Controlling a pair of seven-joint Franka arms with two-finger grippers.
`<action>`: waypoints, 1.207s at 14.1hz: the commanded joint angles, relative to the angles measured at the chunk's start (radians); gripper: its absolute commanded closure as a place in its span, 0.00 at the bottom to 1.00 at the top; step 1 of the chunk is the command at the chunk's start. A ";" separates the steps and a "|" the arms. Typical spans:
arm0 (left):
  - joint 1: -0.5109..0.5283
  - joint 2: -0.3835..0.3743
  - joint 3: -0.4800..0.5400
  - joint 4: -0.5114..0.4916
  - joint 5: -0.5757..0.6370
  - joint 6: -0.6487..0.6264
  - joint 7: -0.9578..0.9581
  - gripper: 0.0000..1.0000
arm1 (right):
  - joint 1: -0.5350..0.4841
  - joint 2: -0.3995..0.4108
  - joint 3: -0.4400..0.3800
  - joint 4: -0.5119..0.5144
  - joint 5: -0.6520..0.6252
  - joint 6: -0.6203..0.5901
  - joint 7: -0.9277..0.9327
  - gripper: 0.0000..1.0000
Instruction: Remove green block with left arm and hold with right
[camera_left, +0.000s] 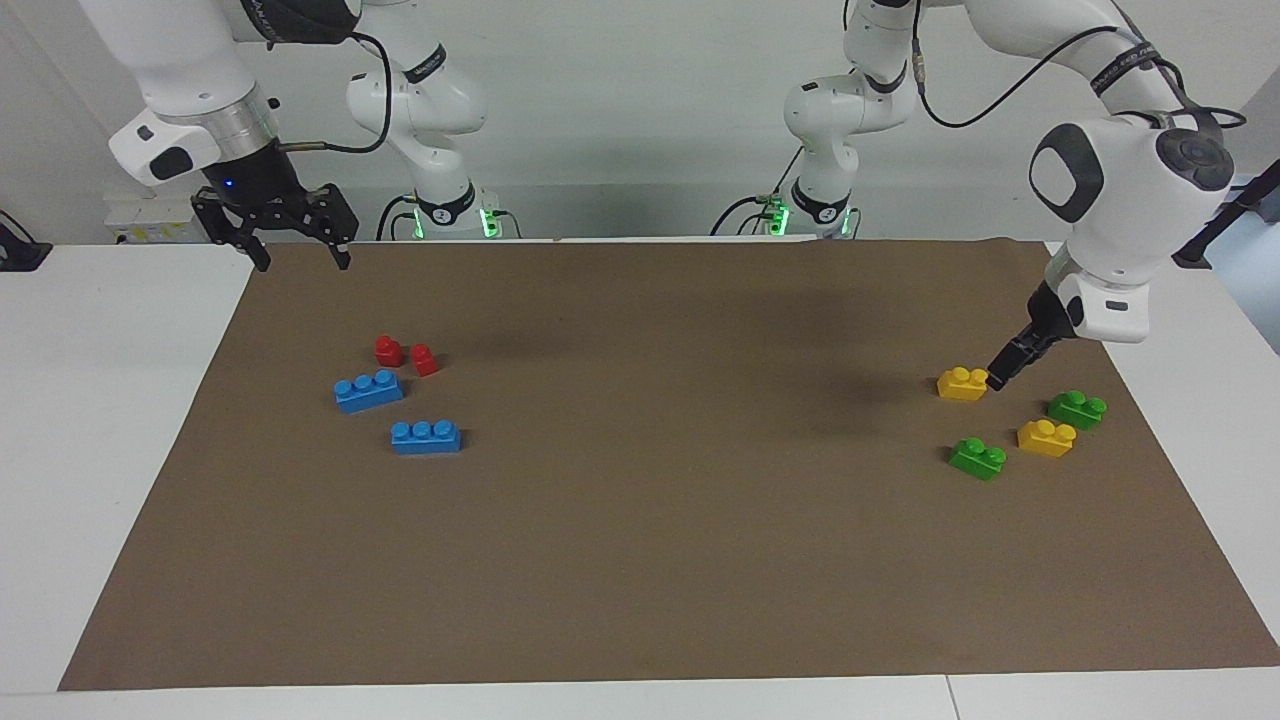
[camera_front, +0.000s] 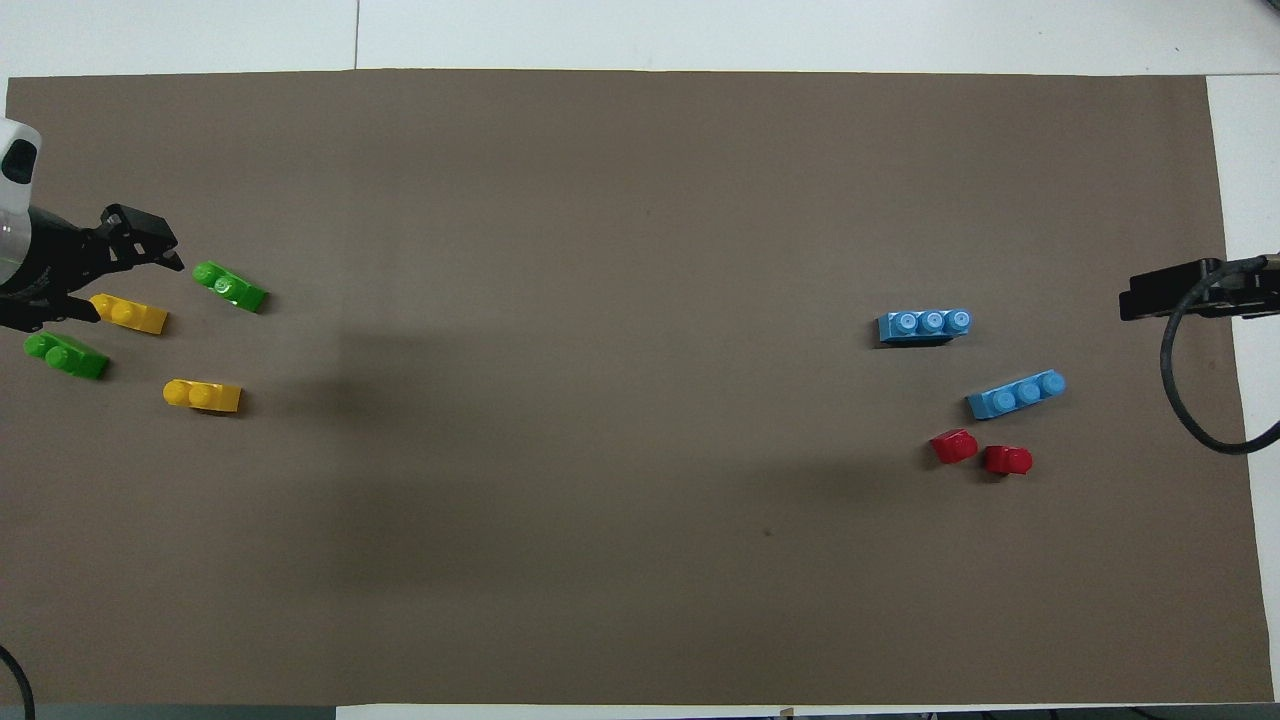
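Two green blocks lie on the brown mat at the left arm's end. One green block (camera_left: 978, 457) (camera_front: 230, 286) is the farthest of the cluster from the robots. The other green block (camera_left: 1077, 408) (camera_front: 66, 355) lies closer to the mat's end. My left gripper (camera_left: 1000, 374) (camera_front: 132, 288) hangs well above this cluster, fingers apart and empty, its tip beside a yellow brick (camera_left: 962, 383) in the facing view. My right gripper (camera_left: 297, 255) (camera_front: 1125, 300) waits open and empty, raised over the mat's edge at the right arm's end.
A second yellow brick (camera_left: 1046, 437) (camera_front: 128, 313) lies between the green blocks. Two blue three-stud bricks (camera_left: 368, 391) (camera_left: 426, 437) and two small red bricks (camera_left: 389, 350) (camera_left: 424, 359) lie toward the right arm's end. The brown mat (camera_left: 640, 560) covers the table.
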 joint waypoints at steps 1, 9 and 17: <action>-0.020 -0.080 0.006 -0.015 0.014 -0.088 0.197 0.00 | -0.009 0.008 0.008 0.001 -0.029 0.011 -0.025 0.00; -0.019 -0.122 -0.004 0.118 -0.003 -0.306 0.335 0.00 | -0.007 0.005 0.009 -0.001 -0.026 -0.023 -0.019 0.00; -0.022 -0.137 -0.024 0.125 -0.012 -0.339 0.342 0.00 | -0.007 0.002 0.009 -0.004 -0.025 -0.041 -0.016 0.00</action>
